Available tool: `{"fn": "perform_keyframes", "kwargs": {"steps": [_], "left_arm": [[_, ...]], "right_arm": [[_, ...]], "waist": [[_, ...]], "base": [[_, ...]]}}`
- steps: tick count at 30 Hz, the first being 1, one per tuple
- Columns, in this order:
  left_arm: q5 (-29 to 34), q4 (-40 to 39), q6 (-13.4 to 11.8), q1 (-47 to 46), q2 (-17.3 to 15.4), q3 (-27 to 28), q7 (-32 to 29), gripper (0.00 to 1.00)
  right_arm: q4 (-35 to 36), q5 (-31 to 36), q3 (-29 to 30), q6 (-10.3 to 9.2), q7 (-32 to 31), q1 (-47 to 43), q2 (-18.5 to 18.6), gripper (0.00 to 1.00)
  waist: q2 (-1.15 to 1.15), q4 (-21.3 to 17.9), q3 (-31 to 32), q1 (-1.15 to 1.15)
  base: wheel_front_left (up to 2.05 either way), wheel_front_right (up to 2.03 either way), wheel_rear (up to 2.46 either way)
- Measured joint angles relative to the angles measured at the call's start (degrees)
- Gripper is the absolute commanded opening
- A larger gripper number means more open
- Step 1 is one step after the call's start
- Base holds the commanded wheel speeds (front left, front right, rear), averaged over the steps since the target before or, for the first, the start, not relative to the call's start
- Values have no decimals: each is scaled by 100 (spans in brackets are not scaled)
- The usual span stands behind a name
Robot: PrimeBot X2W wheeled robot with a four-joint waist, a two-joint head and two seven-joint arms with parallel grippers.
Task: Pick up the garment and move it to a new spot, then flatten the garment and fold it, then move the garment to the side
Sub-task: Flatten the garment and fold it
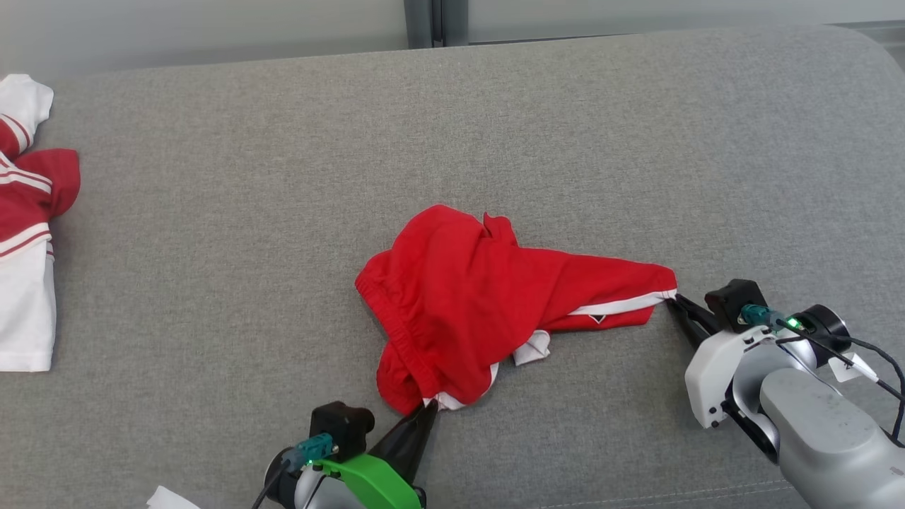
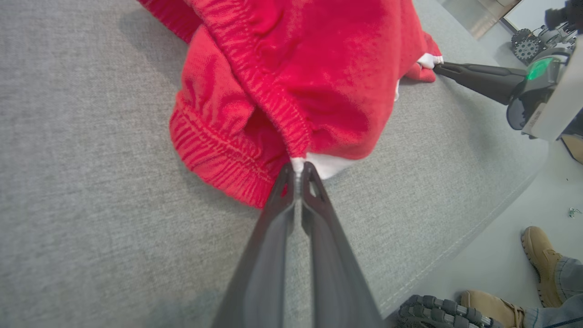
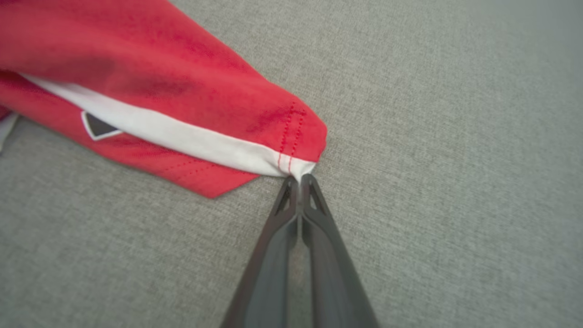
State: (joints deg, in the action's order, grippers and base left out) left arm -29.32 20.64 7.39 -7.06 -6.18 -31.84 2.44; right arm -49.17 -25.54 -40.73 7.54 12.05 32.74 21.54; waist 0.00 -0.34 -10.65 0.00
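Grey upholstered surface (image 1: 212, 297) spans the head view. Red garment (image 1: 466, 297) lies crumpled near its middle, toward the front edge, with one white-trimmed leg stretched out to the robot's right. A pile of red-and-white clothes (image 1: 25, 233) sits at the far left edge, well apart from it.

Left gripper (image 1: 429, 406): jaws closed, pinching the white hem at the garment's near lower corner, beside the ribbed waistband.

Right gripper (image 1: 673, 300): jaws closed on the white-trimmed tip of the stretched leg.

A person's tan boots (image 2: 537, 255) stand on the floor beyond the surface edge.
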Motion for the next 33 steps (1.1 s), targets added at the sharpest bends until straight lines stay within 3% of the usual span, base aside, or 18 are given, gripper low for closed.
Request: {"fn": "perform_keyframes", "kwargs": {"steps": [7,11,17,24,28,33], "left_arm": [[-314,-87,0,-128,-151,59,122,0],[-702,-577,0,-107,-230,332,134,0],[-1321,-2116,-42,226,-583,703,-355,0],[-2183,-4123,-269,297,-1134,1080,-1514,0],[-2695,-4630,-409,-494,-1407,1400,-2246,0],[-2956,-4065,-625,-2470,-1600,1658,-3099,0]], "right_arm": [[64,-235,-115,0,105,54,76,0],[539,-669,-27,0,168,35,229,0],[2390,-2169,290,0,-123,-480,855,0],[4626,-3644,1600,-3,-687,-926,1948,0],[5303,-4079,2437,-4,-1123,-857,2374,0],[5381,-4064,2967,-4,-1740,272,2258,0]], "waist": [[0,-58,50,0],[0,-99,138,0],[0,-217,270,0],[0,-374,175,0],[0,-387,-51,0],[0,-339,-497,0]], "base": [[0,0,0],[0,0,0],[0,0,0],[0,0,0],[0,0,0],[0,0,0]]}}
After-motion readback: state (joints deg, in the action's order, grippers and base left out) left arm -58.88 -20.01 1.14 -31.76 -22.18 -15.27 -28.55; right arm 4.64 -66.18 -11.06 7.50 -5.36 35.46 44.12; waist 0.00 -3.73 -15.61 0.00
